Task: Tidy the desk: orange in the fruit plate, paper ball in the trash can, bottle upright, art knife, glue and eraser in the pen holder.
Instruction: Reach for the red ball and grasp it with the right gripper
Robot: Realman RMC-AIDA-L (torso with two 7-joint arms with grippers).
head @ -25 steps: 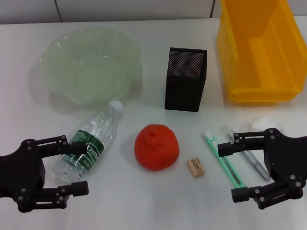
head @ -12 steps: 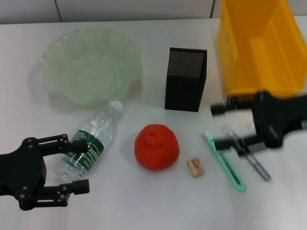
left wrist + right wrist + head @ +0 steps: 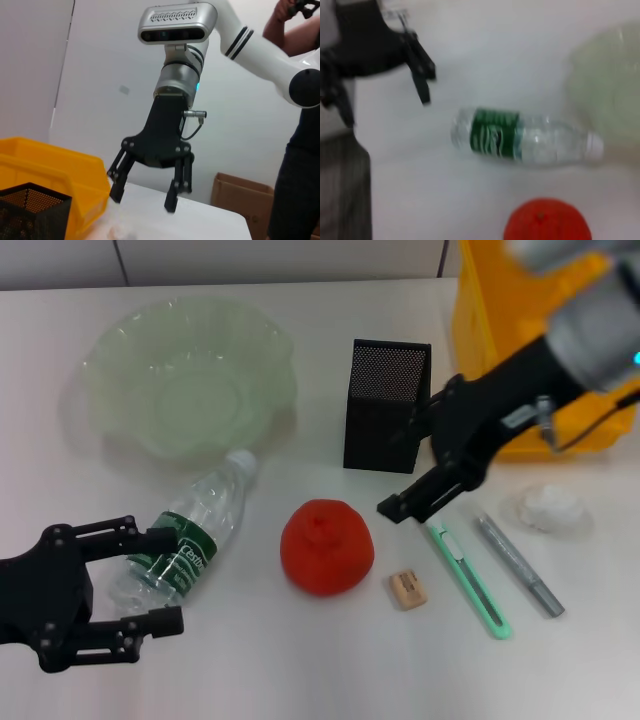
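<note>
White desk (image 3: pixel 300 670) carries everything, and the biggest thing on it is the yellow trash can (image 3: pixel 500 350) at the far right, standing empty as far as its visible inside shows. At the far left sits the pale-green fruit plate (image 3: pixel 190 375), with nothing in it. Between the two, slightly nearer, stands the black mesh pen holder (image 3: pixel 385 405).

From the right, the right arm reaches in over the front of the trash can; its gripper (image 3: pixel 413 460) hangs with its fingers spread just right of the pen holder and above the far end of the knife, grasping nothing. The left wrist view shows that same gripper (image 3: pixel 145 192) from the side, fingers apart and pointing down, with the trash can (image 3: pixel 60 175) and pen holder (image 3: pixel 30 212) beside it.

At the near left, the left gripper (image 3: pixel 145 575) is released, its two fingers either side of the base of the bottle (image 3: pixel 190 540) without clearly touching it. That bottle lies on its side, cap toward the plate; the right wrist view shows it (image 3: pixel 520 140) lying flat as well.

Near the centre rests the orange (image 3: pixel 327 545), also seen from the right wrist (image 3: pixel 547 220). To its right lie the eraser (image 3: pixel 408 588), then the mint-green knife (image 3: pixel 468 580), then the grey glue (image 3: pixel 517 563), the last two roughly parallel. Farthest right sits the paper ball (image 3: pixel 550 508), on the desk in front of the trash can.
</note>
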